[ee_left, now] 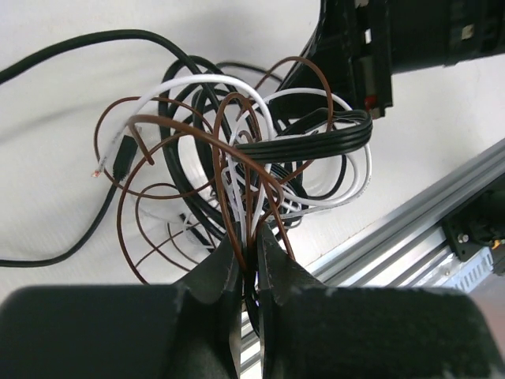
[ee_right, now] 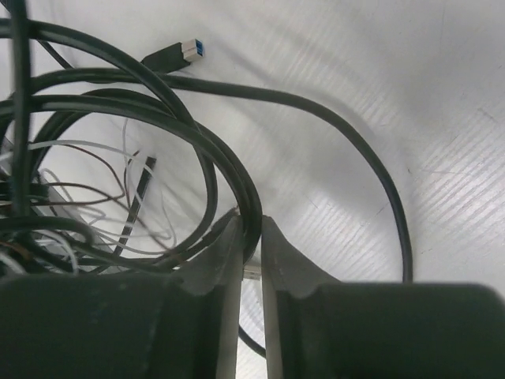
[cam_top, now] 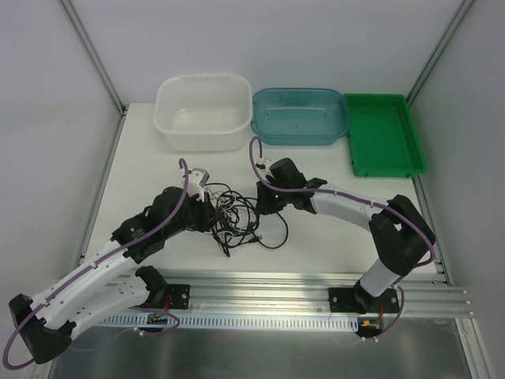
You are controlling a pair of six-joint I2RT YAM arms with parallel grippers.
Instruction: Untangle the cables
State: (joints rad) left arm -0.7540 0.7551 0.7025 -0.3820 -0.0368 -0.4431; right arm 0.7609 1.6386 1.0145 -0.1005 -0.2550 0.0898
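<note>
**Fig. 1.** Both claws in the cables (cam_top: 237, 217), mid-desk (cam_top: 339, 237).
From above I see only the knot. Wrist views add that my left claw (ee_left: 248, 257) pinches brown wires (ee_left: 239, 207), while my right claw (ee_right: 251, 243) is clamped on a black cable (ee_right: 248, 207).

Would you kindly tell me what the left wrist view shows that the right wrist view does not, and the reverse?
Only the left wrist view: the flat black ribbon cable, the aluminium rail, and the left gripper shut on brown wires.
Only the right wrist view: the blue-tipped plug, and the right gripper closed around the thick black cable.
Both: the same tangle of dark loops and thin pale strands, held up over the white table.
</note>
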